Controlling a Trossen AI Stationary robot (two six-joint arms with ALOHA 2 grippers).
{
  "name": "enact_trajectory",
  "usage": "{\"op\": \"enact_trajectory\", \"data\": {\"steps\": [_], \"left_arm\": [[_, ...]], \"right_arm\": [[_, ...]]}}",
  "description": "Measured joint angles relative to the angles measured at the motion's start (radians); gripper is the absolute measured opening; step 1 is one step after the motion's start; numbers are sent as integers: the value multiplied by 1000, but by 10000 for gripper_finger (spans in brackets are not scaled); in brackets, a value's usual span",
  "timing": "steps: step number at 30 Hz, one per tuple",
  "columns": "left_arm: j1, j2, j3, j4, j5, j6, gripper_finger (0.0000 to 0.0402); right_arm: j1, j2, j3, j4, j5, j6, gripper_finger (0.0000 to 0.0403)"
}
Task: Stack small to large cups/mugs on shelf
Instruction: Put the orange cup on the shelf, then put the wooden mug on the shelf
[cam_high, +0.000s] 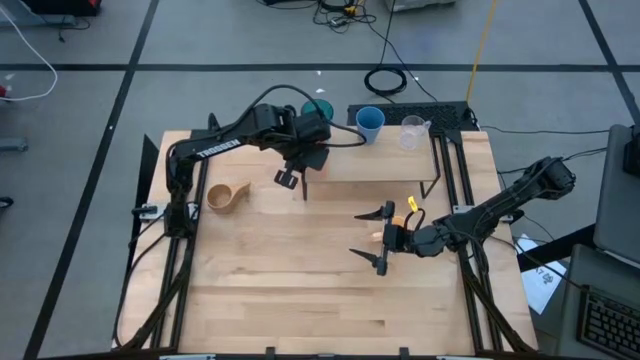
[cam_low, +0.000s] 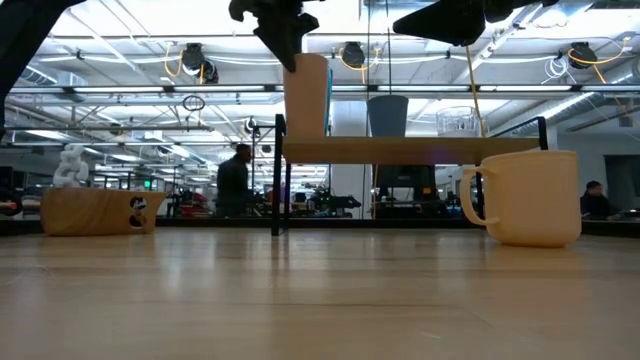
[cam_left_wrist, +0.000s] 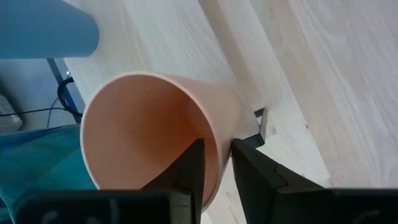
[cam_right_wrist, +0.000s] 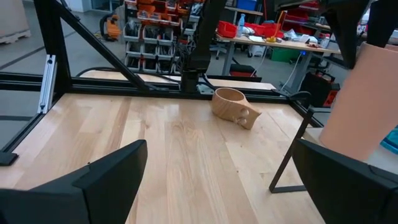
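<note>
Shelf (cam_high: 380, 165) of light wood stands at the table's far edge in the high view, with the blue cup (cam_high: 369, 122) and the clear handled cup (cam_high: 413, 131) on it and the teal tumbler (cam_high: 318, 108) at its left end. The left gripper (cam_high: 305, 160) hangs over that end, above the orange cup (cam_high: 316, 157). The wooden handled mug (cam_high: 226, 195) lies on the table to the left. The right gripper (cam_high: 381, 238) hovers mid-table, fingers spread wide, over the orange handled mug (cam_high: 400, 222).

In the low view the orange cup (cam_low: 306, 95) stands upright on the shelf (cam_low: 400, 150), the left gripper (cam_low: 288, 45) at its rim; the blue cup (cam_low: 387, 115) and clear handled cup (cam_low: 458, 121) stand beside it. The orange handled mug (cam_low: 528, 197) sits on the table in front, the wooden handled mug (cam_low: 95, 211) far left.

The left wrist view shows narrow fingers (cam_left_wrist: 186, 171) straddling the orange cup's (cam_left_wrist: 149, 124) wall, one inside and one outside, slightly slack.

The right wrist view shows wide-spread fingers (cam_right_wrist: 112, 171), the wooden handled mug (cam_right_wrist: 235, 106) beyond and the orange cup (cam_right_wrist: 357, 102) on the shelf.
</note>
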Motion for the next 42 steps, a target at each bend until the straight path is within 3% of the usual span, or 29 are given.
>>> {"op": "enact_trajectory", "data": {"steps": [8, 23, 31, 42], "left_arm": [[0, 0, 0, 28, -41, -1, 92], [-26, -9, 36, 31, -80, -19, 190], [-40, -15, 116, 19, -80, -26, 196], [-56, -142, 112, 28, -81, -80, 196]], "right_arm": [[0, 0, 0, 0, 0, 0, 391], [0, 0, 0, 0, 0, 0, 391], [0, 0, 0, 0, 0, 0, 391], [0, 0, 0, -1, 0, -2, 391]]}}
